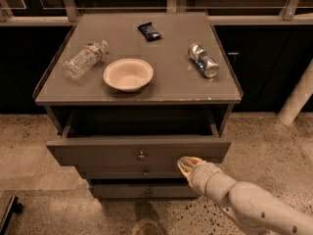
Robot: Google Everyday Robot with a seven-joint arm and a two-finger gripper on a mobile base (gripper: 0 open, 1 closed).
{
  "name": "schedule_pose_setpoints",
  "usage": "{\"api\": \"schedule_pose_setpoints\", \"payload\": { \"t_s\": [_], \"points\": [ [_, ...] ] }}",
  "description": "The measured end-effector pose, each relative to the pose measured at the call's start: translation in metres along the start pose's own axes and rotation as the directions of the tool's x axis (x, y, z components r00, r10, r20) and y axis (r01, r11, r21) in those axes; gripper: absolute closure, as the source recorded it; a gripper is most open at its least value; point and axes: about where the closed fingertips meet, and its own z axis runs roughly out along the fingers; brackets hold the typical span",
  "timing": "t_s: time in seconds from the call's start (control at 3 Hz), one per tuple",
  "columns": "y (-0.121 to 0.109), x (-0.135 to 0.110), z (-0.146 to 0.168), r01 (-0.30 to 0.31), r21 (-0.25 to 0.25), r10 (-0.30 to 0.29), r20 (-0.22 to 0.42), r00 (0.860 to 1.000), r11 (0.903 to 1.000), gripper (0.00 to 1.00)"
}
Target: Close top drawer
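Note:
The top drawer [98, 153] is the widest grey-brown drawer with a small round metal knob [141, 155] at its centre. It stands part-way out of the cabinet, and only a dark gap shows behind its front. My gripper [184, 163] comes in from the lower right on a cream arm. Its tip is against the drawer's front panel, right of the knob.
The cabinet top [171, 82] holds a clear plastic bottle [84, 59] lying on its side, a white bowl [128, 74], a dark snack bar [148, 31] and a tipped can [203, 60]. Two narrower drawers [117, 172] sit below. A white post [298, 97] stands at right on speckled floor.

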Motion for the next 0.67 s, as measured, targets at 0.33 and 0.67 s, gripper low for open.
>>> {"api": "schedule_pose_setpoints", "payload": {
  "t_s": [0.33, 0.67],
  "points": [
    [-0.0157, -0.0066, 0.0118, 0.079, 0.12, -0.087, 0.062, 0.994, 0.9896, 1.0],
    [-0.0153, -0.0067, 0.0117, 0.079, 0.12, -0.087, 0.062, 0.994, 0.9896, 1.0]
  ]
}}
